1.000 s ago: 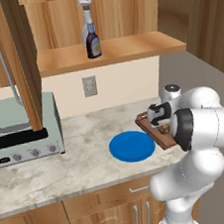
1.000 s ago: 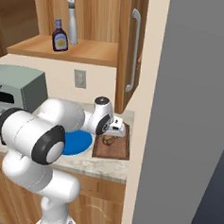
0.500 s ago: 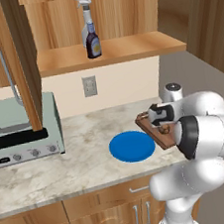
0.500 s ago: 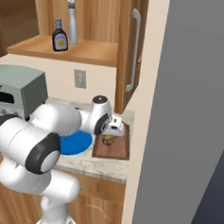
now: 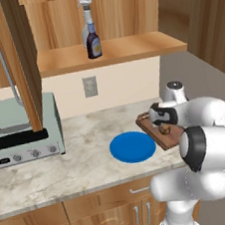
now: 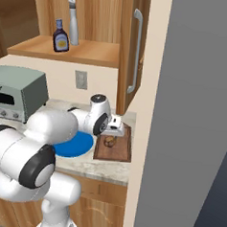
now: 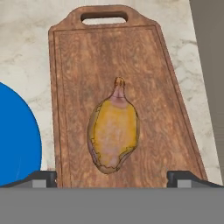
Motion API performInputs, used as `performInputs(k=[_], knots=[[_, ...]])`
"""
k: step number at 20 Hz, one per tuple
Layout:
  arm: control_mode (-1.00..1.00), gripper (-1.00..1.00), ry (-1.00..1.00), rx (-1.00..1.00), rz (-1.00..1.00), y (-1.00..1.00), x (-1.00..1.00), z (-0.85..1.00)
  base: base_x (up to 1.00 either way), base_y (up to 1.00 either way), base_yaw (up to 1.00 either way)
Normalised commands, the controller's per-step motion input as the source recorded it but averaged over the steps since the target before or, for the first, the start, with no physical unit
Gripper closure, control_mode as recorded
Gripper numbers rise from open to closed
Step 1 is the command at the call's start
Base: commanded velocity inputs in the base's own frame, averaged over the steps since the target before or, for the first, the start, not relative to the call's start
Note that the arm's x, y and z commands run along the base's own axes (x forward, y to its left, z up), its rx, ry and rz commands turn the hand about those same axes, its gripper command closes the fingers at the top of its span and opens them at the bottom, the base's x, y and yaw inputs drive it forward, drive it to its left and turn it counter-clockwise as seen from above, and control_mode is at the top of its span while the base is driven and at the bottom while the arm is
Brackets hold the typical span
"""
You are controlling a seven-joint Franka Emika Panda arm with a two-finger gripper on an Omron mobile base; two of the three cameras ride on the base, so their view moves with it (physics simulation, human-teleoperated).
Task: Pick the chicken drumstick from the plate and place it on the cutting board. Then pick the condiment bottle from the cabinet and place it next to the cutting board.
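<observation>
You see the drumstick (image 7: 113,133), a glossy tan teardrop with a narrow bony tip, lying free on the board (image 7: 74,78), a rimmed rectangle of dark grained wood with a slotted handle. The gripper (image 7: 113,178) hangs above it, jaws spread wide, its 2 tips flanking the meat. Just beside the board sits the flat round blue plate (image 5: 132,146) on speckled marble counter (image 5: 80,159). The bottle (image 5: 93,44) stands on the cabinet (image 5: 126,47) shelf.

cabinet door (image 5: 21,61) overhangs counter (image 5: 66,165), toaster oven (image 5: 21,129) beneath
</observation>
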Motion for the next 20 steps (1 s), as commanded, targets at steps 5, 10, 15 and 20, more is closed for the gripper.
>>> performInputs(k=[5, 10, 15, 20], knots=[[-1.00, -1.00, 0.00, 0.00, 0.00, 0.02, -0.11, 0.21, 0.00, 0.00, 0.00], [-1.00, -1.00, 0.00, 0.00, 0.00, 0.02, -0.11, 0.18, 0.00, 0.00, 0.00], [-1.00, -1.00, 0.00, 0.00, 0.00, 0.02, -0.06, 0.16, 0.00, 0.00, 0.00], [-1.00, -1.00, 0.00, 0.00, 0.00, 0.02, -0.12, 0.16, 0.00, 0.00, 0.00]])
